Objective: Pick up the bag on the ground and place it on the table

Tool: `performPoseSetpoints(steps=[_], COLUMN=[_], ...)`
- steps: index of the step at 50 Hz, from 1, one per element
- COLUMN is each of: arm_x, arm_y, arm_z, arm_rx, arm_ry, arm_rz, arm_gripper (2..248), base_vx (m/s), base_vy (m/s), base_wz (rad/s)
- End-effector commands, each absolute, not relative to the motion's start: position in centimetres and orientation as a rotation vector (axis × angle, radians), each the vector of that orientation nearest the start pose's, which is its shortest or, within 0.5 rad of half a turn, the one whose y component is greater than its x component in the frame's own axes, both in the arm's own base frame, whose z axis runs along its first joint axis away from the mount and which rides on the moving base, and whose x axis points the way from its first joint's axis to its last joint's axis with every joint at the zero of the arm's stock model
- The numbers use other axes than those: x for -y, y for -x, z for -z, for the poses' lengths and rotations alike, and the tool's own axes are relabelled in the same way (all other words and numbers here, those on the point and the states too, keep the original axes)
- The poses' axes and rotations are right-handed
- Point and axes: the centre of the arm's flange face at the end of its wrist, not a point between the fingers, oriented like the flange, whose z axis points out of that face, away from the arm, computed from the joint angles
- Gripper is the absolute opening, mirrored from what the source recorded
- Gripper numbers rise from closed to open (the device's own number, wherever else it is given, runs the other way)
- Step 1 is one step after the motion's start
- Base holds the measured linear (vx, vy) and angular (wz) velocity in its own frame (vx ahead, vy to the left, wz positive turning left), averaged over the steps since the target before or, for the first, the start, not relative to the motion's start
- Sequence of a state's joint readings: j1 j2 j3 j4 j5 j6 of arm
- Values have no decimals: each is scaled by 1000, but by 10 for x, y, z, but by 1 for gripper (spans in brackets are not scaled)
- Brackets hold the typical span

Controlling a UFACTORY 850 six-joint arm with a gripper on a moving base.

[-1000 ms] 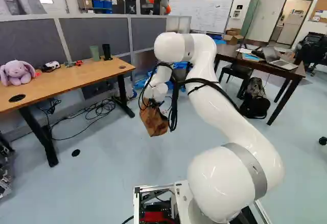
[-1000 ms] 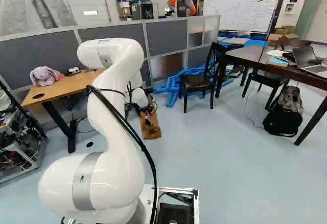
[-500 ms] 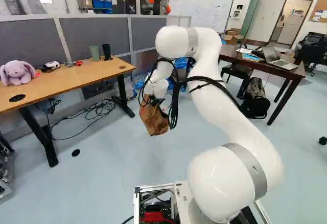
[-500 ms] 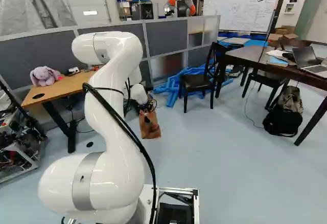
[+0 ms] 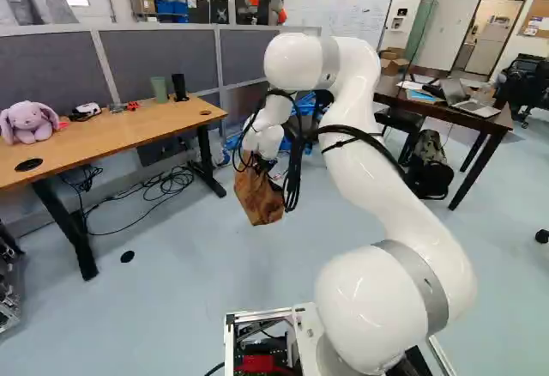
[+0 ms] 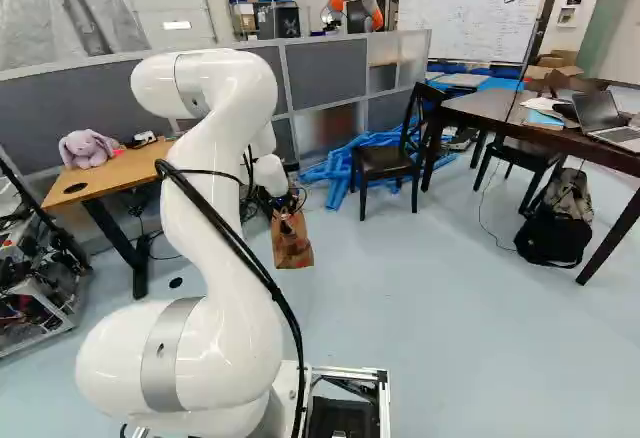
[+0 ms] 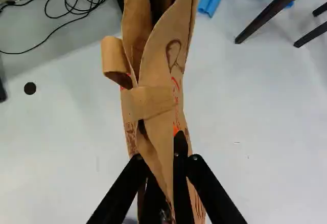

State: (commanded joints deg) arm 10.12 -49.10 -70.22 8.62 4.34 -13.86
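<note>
In the left base view my gripper [image 5: 269, 168] is at the top of the brown paper bag [image 5: 259, 199], which hangs slightly tilted beneath it, seemingly off the floor. The right base view shows the bag [image 6: 292, 245] below the wrist. Seen from the wrist, both black fingers of the gripper [image 7: 162, 144] pinch the folded paper edge of the bag [image 7: 157, 101]; its top and a curled flap extend ahead of them. A light wooden table [image 5: 111, 140] stands left of the bag in the left base view, and a dark table [image 6: 490, 111] stands at the right of the right base view.
The wooden table bears a plush toy [image 5: 31, 122] and two cups; cables [image 5: 163, 183] lie under it. A black chair [image 6: 385, 158], blue tubes [image 6: 340, 163] and a backpack [image 6: 556, 220] stand or lie near the dark table. Another robot [image 6: 357, 0] is behind the partition.
My arm has risen a little, with its upper elbow higher in both base views. The bag has moved slightly upward with the gripper. The base has not moved.
</note>
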Motion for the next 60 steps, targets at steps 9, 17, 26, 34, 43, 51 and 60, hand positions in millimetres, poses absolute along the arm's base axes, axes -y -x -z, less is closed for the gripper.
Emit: performPoseSetpoints(steps=[9, 17, 26, 34, 43, 51, 60], arm_x=[-109, -108, -107, -107, -106, -106, -105], arm_y=[-619, -620, -621, -622, -623, -623, -623], arm_z=[-206, -216, -227, -237, -248, -258, -270], arm_rx=[404, 402, 401, 399, 398, 397, 397], arm_ry=[3030, 3030, 3029, 3029, 3028, 3027, 3026], arm_rz=[675, 664, 650, 639, 626, 614, 601], arm_gripper=[21, 21, 21, 21, 21, 21, 21], base_vx=[0, 0, 0, 0, 0, 0, 0], base_vy=[0, 0, 0, 0, 0, 0, 0], base_wz=[0, 0, 0, 0, 0, 0, 0])
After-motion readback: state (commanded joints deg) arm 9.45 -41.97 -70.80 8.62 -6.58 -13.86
